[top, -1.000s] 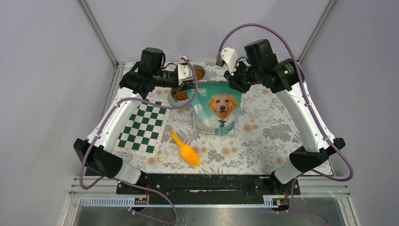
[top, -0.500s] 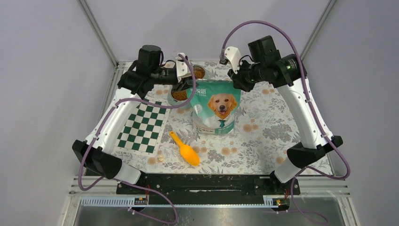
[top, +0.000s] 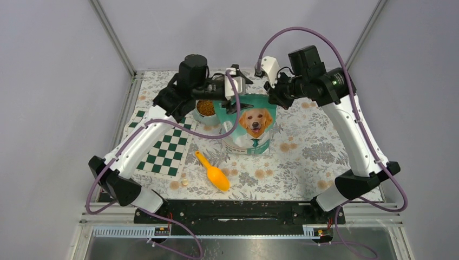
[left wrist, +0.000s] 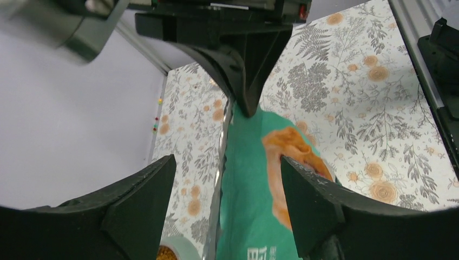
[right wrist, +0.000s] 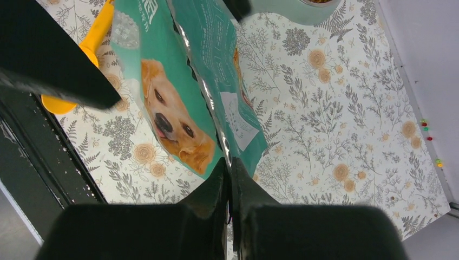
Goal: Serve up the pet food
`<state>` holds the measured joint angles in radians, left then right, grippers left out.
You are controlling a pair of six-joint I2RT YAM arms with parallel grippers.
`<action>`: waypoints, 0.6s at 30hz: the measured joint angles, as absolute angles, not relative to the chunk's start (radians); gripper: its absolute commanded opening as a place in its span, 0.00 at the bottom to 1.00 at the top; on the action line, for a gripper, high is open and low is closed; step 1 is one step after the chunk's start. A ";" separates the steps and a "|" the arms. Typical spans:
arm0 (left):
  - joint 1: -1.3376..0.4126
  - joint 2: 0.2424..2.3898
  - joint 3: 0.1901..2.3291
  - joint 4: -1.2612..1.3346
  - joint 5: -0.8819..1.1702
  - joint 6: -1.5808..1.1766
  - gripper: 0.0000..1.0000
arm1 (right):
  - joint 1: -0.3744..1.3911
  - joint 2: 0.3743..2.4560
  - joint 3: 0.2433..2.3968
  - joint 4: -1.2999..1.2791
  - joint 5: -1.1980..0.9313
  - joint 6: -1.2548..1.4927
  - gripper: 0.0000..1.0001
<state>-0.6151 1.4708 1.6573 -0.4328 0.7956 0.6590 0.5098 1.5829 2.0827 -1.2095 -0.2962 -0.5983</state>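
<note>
The pouch [top: 250, 123] could be tipped over from here, because it stands upright on the table [top: 308, 157] and is held only by its top right corner. If that corner is pulled too hard, the pouch could be dragged into the bowl [top: 201, 119] just beside it on the left. Then the kibble [top: 206, 108] seen in that bowl could be spilled. The top edge could also be missed by the left gripper [left wrist: 224, 187] if it is closed too high, and then the pouch would not be pressed shut (whether the top is sealed cannot be told). The fingers of the right gripper [right wrist: 227, 165] are pressed together, and the thin top edge of the pouch is pinched between them. The left fingers [left wrist: 142, 203] are spread wide and nothing is held by them. The pouch's top is seen between them, but no touch can be made out. The scoop [top: 212, 171] is seen lying on the table nearer the arm bases, well apart from both grippers.
</note>
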 measured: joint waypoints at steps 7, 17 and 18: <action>-0.684 1.555 1.683 -0.402 0.751 0.645 0.69 | 0.510 1.441 1.877 -1.059 -0.293 -0.580 0.00; -0.736 1.591 1.702 -0.398 0.717 0.633 0.45 | 0.510 1.309 1.683 -0.877 -0.302 -0.542 0.00; -0.742 1.592 1.705 -0.398 0.709 0.635 0.42 | 0.510 1.309 1.682 -0.873 -0.301 -0.537 0.00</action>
